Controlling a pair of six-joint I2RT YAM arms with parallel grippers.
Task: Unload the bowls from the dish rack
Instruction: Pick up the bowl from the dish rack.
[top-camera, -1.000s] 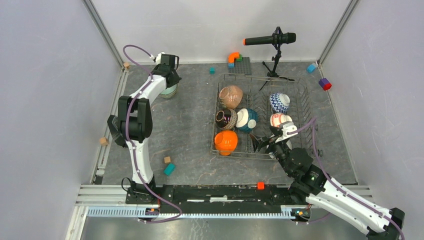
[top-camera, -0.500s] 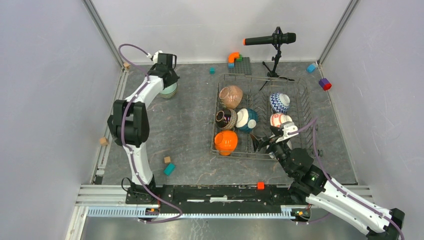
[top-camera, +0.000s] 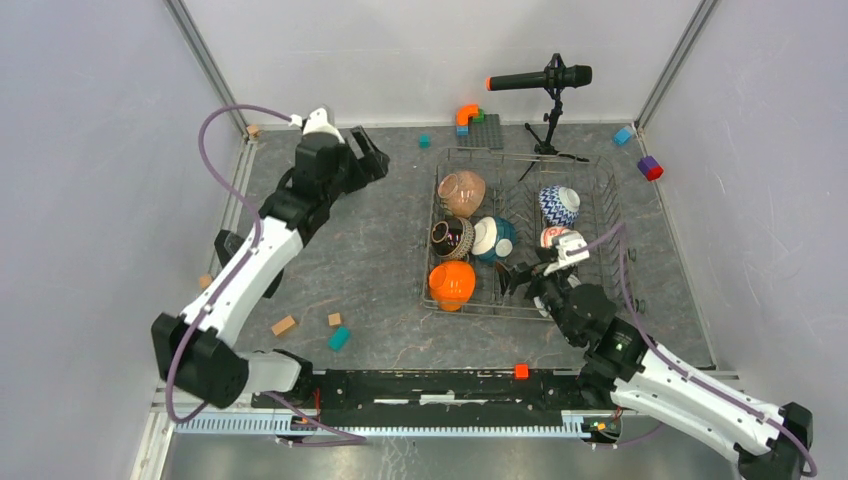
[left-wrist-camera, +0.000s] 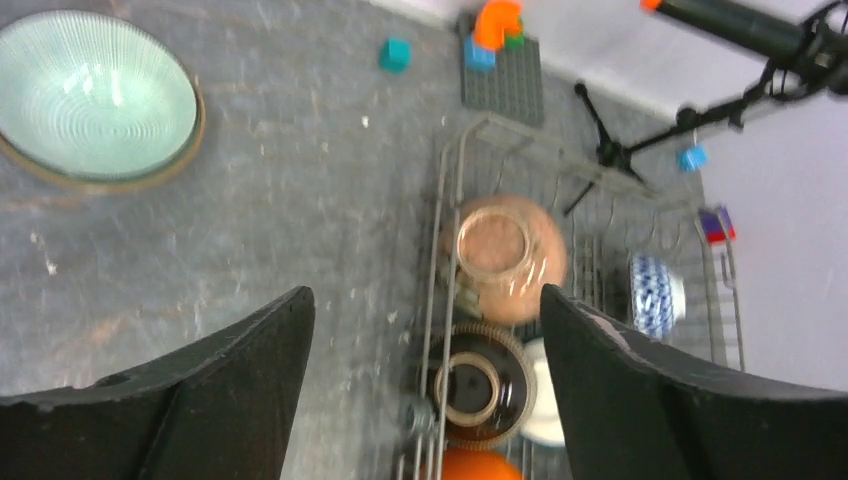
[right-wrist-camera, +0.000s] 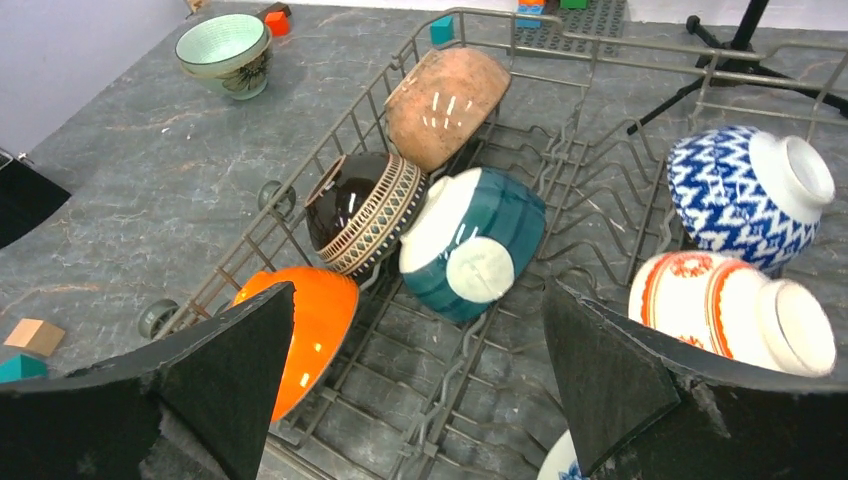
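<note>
A: Left fingers (top-camera: 368, 160) apart, nothing between them. They hang over bare desk (top-camera: 380, 240), left of the far corner of the dish rack (top-camera: 520, 215). Right fingers (top-camera: 522, 279) spread wide, also empty, over the near end of the rack.

B: Bowls in the rack?

A: Six clear.
- **Left column, far to near:** brown speckled bowl (top-camera: 462, 192) on its side, dark striped bowl (top-camera: 452, 238), then orange bowl (top-camera: 452, 284) tipped at the near left corner.
- **Middle:** teal bowl (top-camera: 494, 240) leans against the striped one, its foot turned toward the right wrist camera.
- **Right column:** blue-white zigzag bowl (top-camera: 559, 204) on its side, with the red-white bowl (right-wrist-camera: 720, 300) just nearer.

A sliver of another rim shows at the bottom edge of the right wrist view; cannot tell more.

B: Any outside the rack?

A: Two, stacked. Pale green bowls (left-wrist-camera: 95, 95) upright on the desk toward the far left, well apart from the rack. The left arm (top-camera: 250, 270) covers them in the top view.

B: Surroundings?

A: Grey studded plate (top-camera: 480, 130) with an orange piece (top-camera: 466, 114) beyond the rack. Microphone (top-camera: 540, 78) on a stand at the back. A wooden block (top-camera: 284, 325) and a teal block (top-camera: 339, 338) on the near left desk.
</note>
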